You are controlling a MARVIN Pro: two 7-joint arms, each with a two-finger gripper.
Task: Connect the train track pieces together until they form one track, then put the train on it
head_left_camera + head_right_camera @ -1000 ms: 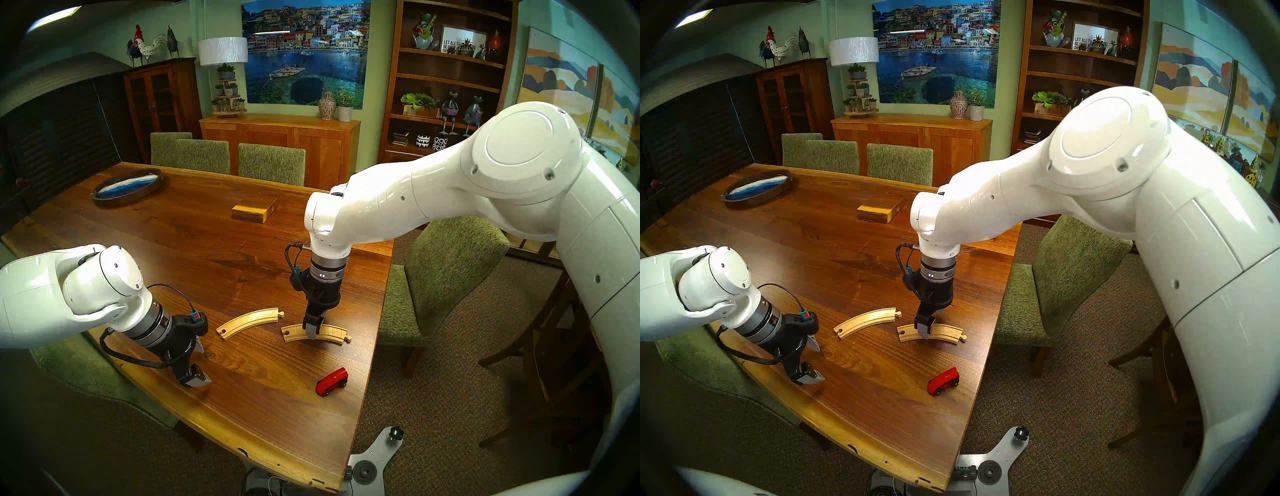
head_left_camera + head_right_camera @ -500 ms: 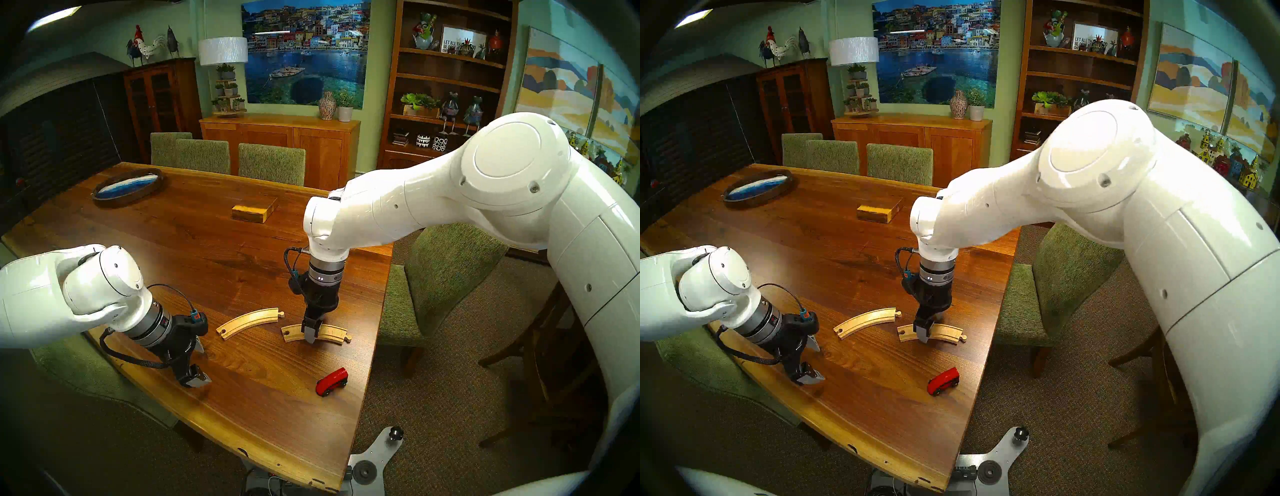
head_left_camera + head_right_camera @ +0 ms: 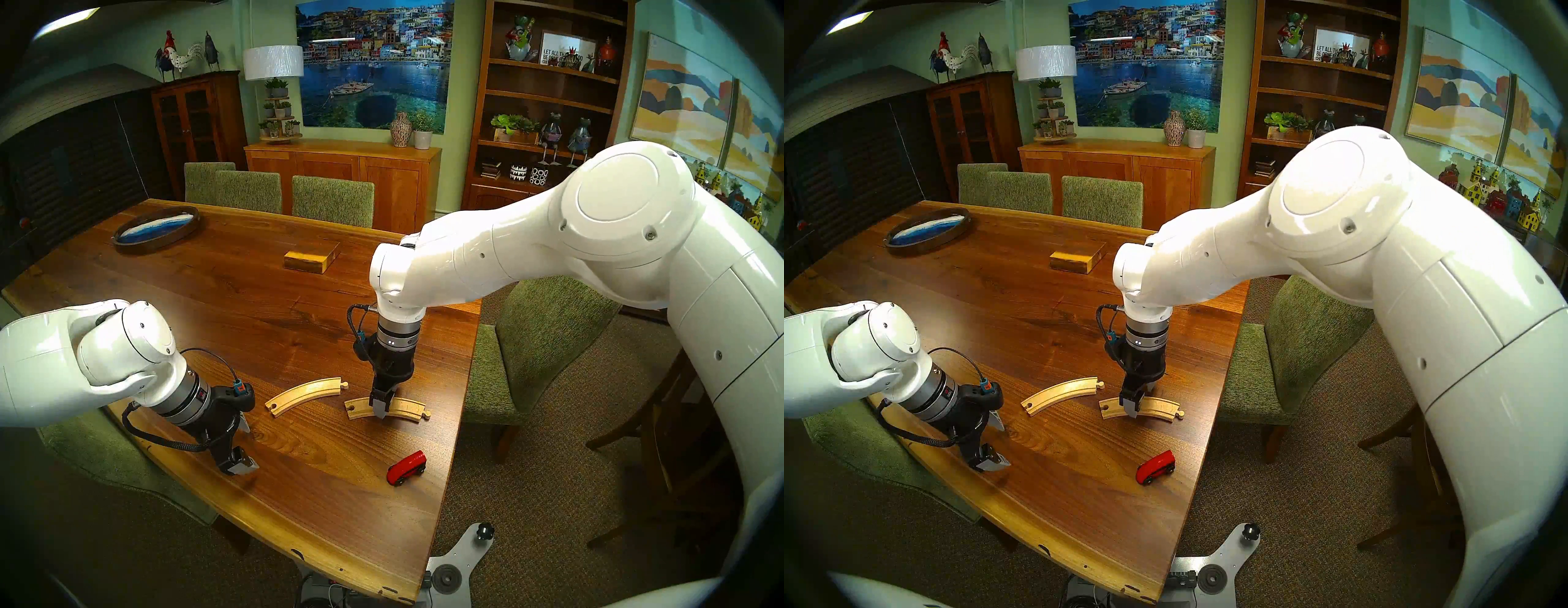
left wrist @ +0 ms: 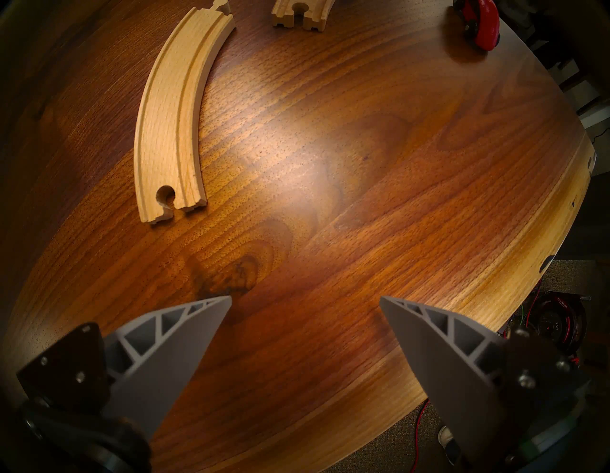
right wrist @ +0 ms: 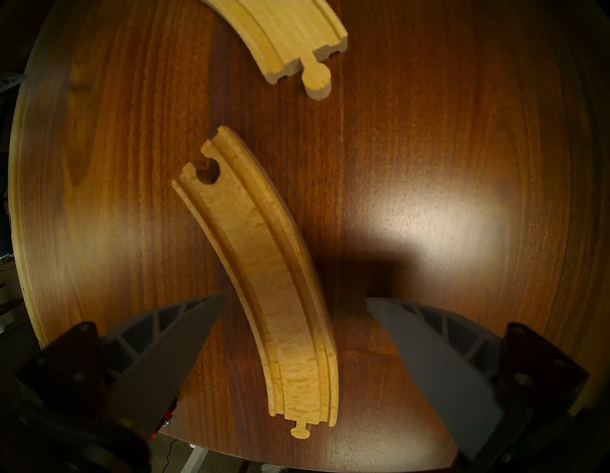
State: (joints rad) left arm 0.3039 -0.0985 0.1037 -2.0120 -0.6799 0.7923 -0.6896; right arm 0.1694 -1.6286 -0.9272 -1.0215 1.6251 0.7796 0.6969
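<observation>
We log, nearest first: red train (image 3: 406,467) on counter (image 3: 263,297), near front right edge, clear of both arms. Left gripper (image 3: 244,441), jaws wide, empty, above bare wood at our left. Two curved track pieces mid-counter, unjoined: left piece (image 3: 303,395), peg end facing right piece (image 3: 407,409), narrow gap between. Right gripper (image 5: 293,300) points down, jaws wide, straddling right piece; contact we cannot tell. Beyond: yellowish wooden block (image 3: 312,256); oval tray (image 3: 156,229) at far left.
</observation>
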